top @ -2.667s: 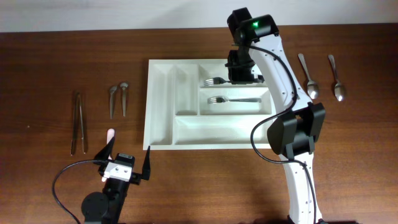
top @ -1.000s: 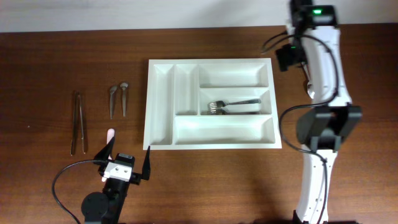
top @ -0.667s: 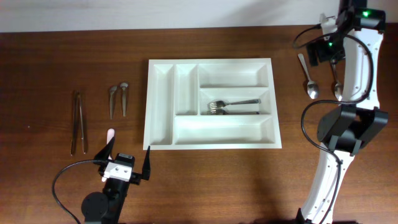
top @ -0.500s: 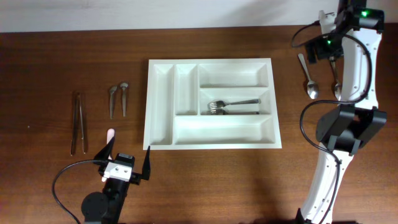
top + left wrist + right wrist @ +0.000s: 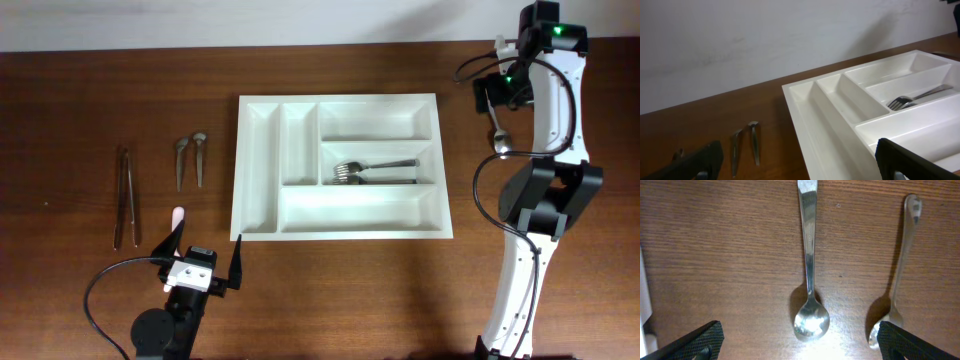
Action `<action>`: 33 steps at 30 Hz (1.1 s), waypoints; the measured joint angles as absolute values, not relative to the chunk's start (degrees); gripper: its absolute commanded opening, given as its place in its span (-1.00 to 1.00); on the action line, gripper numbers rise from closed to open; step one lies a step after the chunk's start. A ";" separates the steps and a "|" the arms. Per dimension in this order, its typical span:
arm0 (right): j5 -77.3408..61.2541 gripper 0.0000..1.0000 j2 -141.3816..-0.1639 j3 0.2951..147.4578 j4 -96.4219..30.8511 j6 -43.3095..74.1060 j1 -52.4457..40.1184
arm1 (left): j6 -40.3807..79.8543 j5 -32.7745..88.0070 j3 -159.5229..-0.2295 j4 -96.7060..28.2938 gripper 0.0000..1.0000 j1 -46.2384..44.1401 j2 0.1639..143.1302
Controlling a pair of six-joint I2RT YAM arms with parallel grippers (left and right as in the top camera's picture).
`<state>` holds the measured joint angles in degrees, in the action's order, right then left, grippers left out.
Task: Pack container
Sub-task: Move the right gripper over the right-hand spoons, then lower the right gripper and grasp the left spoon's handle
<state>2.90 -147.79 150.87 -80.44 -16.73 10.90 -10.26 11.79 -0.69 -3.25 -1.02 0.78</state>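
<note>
at the far left of the table, thin metal tongs lie lengthwise. just right of them, two small spoons lie side by side, wider ends toward the far edge. closer to the front edge, the left gripper is raised, fingers spread wide and holding nothing, just off the tray's near left corner. the tray lies flat mid-table, its two narrow slots on the left and three long slots running crosswise on the right. what look like two forks lie overlapped in the middle long slot, tines to the left. farther right, well apart from the tray, the right gripper hangs over the wood, fingers wide apart and gripping nothing. directly below it a spoon lies on the table, bowl toward the near edge, centred under the spread fingers in the wrist view. a second spoon lies parallel to it farther right, not touching it; from overhead the arm hides it.
</note>
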 measured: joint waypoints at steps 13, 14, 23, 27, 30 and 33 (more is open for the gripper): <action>2.74 0.97 -151.85 150.87 -78.76 -16.73 12.05 | -10.26 11.79 -0.69 -3.25 0.98 -1.02 0.78; 2.39 0.97 -152.07 150.87 -78.76 -16.71 12.36 | -10.26 11.79 -0.69 -3.25 0.99 -1.02 0.78; 1.32 0.98 -152.64 150.87 -78.15 -16.69 13.26 | -10.26 11.79 -0.69 -3.25 0.99 -1.02 0.78; 1.13 0.97 -153.58 150.87 -78.91 -16.78 13.26 | -10.26 11.79 -0.69 -3.25 0.99 -1.02 0.78; 1.15 0.98 -154.54 150.87 -79.55 -17.15 13.26 | -10.26 11.79 -0.69 -3.25 0.98 -1.02 0.78; 1.43 0.98 -155.24 150.87 -79.92 -17.34 13.26 | -10.26 11.79 -0.69 -3.25 0.99 -1.02 0.78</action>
<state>1.43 -155.24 150.87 -79.92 -17.34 13.26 -10.26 11.79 -0.69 -3.25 -1.02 0.78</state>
